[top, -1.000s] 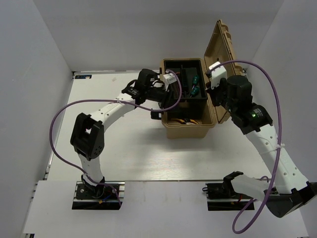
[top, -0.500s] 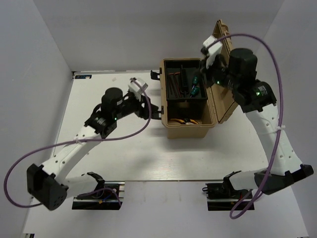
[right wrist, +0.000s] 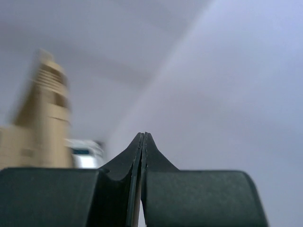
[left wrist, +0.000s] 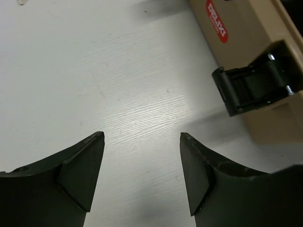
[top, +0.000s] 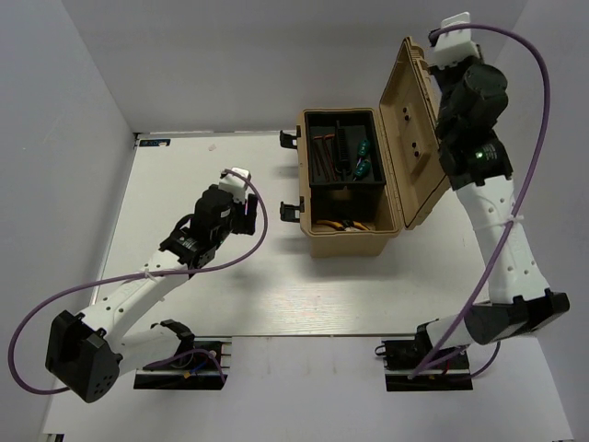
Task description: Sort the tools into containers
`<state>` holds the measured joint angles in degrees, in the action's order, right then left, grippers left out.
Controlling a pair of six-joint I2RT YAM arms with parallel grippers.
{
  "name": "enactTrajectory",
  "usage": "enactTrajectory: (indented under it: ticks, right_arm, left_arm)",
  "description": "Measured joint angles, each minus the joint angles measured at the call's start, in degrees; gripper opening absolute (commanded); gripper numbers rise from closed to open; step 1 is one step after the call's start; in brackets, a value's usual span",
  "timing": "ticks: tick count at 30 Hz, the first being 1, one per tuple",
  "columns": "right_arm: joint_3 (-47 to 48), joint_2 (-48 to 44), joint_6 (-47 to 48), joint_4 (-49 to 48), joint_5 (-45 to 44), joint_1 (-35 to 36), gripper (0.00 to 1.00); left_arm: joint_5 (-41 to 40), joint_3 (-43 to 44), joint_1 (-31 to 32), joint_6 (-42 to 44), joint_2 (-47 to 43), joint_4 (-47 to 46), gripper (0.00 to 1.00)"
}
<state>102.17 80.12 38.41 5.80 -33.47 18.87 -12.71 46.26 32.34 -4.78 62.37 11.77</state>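
The tan toolbox (top: 354, 241) stands open at the table's middle, its lid (top: 414, 138) upright on the right. Its black tray holds dark-red hex keys (top: 320, 152) and green-handled screwdrivers (top: 361, 161). Orange-handled pliers (top: 342, 224) lie in the box below the tray. My left gripper (top: 247, 216) is open and empty low over the table, left of the box; its wrist view (left wrist: 142, 137) shows bare table between the fingers. My right gripper (top: 436, 46) is raised high beside the lid's top edge, shut and empty (right wrist: 143, 135).
The box's black latch (left wrist: 251, 90) and red label (left wrist: 215, 26) lie just right of my left gripper. A second latch (top: 290, 138) sticks out at the box's far left corner. White walls enclose the table on three sides.
My left gripper has pulled back from the box, leftward and toward the near side. My right gripper has risen from the tray's edge to the lid's top.
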Motion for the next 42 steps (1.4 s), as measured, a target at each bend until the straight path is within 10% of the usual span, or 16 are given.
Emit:
enactTrajectory:
  ticks: [7, 21, 33, 42]
  right_arm:
    - [14.6, 10.1, -1.0, 18.5, 5.2, -14.4, 0.00]
    - [21.4, 17.2, -7.9, 54.0, 56.2, -21.4, 0.00]
    - [18.1, 12.0, -23.2, 47.8, 93.0, -20.0, 0.00]
    - [6.6, 4.3, -32.8, 37.7, 91.0, -18.5, 0.03]
  left_arm:
    - [-3.1, 0.0, 0.0, -0.9, -0.3, 0.5, 0.75]
    - [-2.7, 0.0, 0.0, -2.1, 2.2, 0.9, 0.77]
    - [-1.3, 0.1, 0.0, -2.8, 3.1, 1.6, 0.77]
    - [-1.4, 0.2, 0.0, -2.8, 2.4, 1.6, 0.83]
